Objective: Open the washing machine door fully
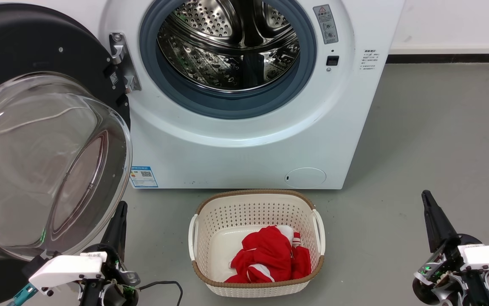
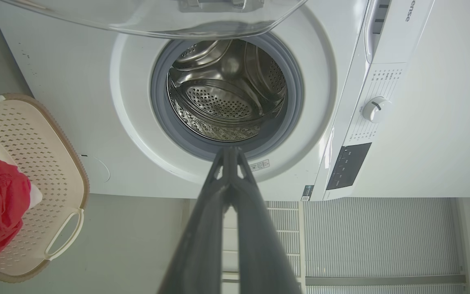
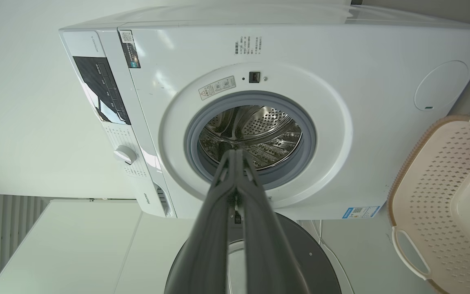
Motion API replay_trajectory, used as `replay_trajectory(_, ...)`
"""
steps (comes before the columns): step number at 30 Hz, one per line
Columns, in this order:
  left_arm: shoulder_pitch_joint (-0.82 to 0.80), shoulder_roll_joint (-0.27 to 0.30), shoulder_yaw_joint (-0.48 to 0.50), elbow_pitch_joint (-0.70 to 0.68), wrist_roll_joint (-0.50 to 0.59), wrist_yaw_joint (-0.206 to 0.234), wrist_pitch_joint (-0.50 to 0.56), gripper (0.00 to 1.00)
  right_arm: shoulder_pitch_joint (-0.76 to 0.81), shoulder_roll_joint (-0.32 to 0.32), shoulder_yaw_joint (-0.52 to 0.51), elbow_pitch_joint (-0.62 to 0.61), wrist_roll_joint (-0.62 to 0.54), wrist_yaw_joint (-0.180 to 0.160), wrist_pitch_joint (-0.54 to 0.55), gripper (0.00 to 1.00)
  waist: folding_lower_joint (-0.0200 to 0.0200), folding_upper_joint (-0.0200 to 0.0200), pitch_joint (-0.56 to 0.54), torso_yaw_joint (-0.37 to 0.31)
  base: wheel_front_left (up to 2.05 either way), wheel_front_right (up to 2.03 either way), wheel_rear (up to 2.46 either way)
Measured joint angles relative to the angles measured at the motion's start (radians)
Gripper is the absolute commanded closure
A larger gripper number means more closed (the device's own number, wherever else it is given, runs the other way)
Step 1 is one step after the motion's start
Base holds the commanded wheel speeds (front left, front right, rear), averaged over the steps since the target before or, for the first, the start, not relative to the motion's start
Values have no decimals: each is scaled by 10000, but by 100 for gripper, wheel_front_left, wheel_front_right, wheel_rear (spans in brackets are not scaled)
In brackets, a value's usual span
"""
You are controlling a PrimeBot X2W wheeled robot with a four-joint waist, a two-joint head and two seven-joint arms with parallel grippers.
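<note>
Shows the washing machine door (image 1: 44, 144) swung wide at frame left. Finds left gripper (image 1: 121, 207) and right gripper (image 1: 426, 196) pinched together, empty, in the lower corners. Looks finished; calls at most for a final outward nudge.

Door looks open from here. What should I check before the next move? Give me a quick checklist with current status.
1. Opening clear: ok. The washing machine door stands swung out to the left on its hinge, off the drum.
2. Door at its full-travel stop: cannot tell.
3. Grip released: ok. The left gripper is shut on nothing, fingertips apart from the door.
4. Other arm free: ok. The right gripper is shut, empty, low on the right.
5. Door's way clear: ok. The basket stands apart from the door, with a red garment inside.
</note>
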Motion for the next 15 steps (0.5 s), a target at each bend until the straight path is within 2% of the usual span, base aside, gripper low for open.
replay_trajectory(15, 0, 0, 2, 2, 0, 0, 0, 100, -2, 42, -56, 4, -21, 0, 19, 100, 0, 0, 0, 0, 0, 0, 0)
